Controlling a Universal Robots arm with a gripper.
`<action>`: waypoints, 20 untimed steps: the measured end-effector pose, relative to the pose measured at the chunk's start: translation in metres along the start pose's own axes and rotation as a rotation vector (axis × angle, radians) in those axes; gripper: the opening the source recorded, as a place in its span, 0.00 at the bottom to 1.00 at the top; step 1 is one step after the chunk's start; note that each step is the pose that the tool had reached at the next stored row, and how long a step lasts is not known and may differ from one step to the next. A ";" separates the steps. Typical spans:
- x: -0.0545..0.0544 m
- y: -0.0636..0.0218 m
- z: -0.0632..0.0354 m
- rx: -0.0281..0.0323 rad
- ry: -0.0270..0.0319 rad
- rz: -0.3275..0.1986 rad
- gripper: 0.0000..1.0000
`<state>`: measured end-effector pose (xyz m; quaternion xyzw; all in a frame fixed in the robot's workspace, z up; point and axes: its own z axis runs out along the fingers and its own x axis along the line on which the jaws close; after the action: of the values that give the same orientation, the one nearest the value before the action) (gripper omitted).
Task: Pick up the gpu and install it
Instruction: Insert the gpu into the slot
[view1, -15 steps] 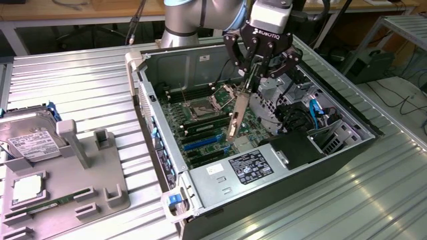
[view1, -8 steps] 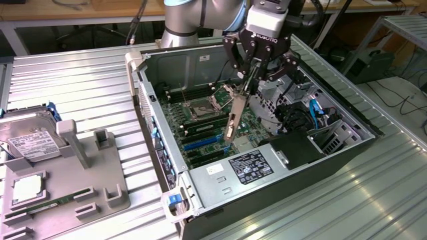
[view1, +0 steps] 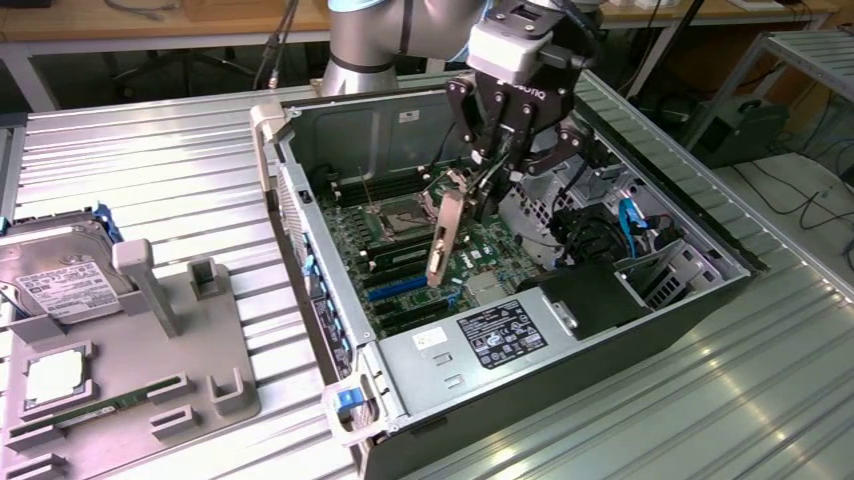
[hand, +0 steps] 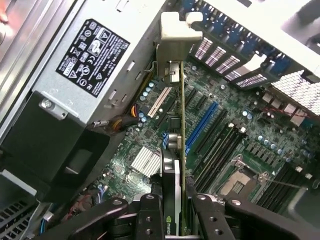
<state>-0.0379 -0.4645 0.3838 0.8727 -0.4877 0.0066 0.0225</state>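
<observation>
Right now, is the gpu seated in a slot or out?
Out. The gripper holds the gpu on edge above the motherboard, its lower edge not pressed into any slot.

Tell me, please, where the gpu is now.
The gpu hangs in the gripper inside the open computer case, over the motherboard, near the exterior view's centre.

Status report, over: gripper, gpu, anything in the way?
Gripper shut on gpu. Card upright over motherboard. Power supply close beside.

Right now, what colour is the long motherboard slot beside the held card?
Blue. The long plastic slot beside the thin green-edged gpu shows best in the wrist view.
</observation>
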 end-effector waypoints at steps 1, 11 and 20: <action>0.000 0.0000 0.0012 -0.0007 -0.0007 0.021 0.27; 0.000 -0.0003 0.0094 -0.0070 -0.0068 0.207 0.27; -0.001 -0.0010 0.0241 -0.0104 -0.0096 0.285 0.27</action>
<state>-0.0379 -0.4642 0.3597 0.7946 -0.6067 0.0030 0.0235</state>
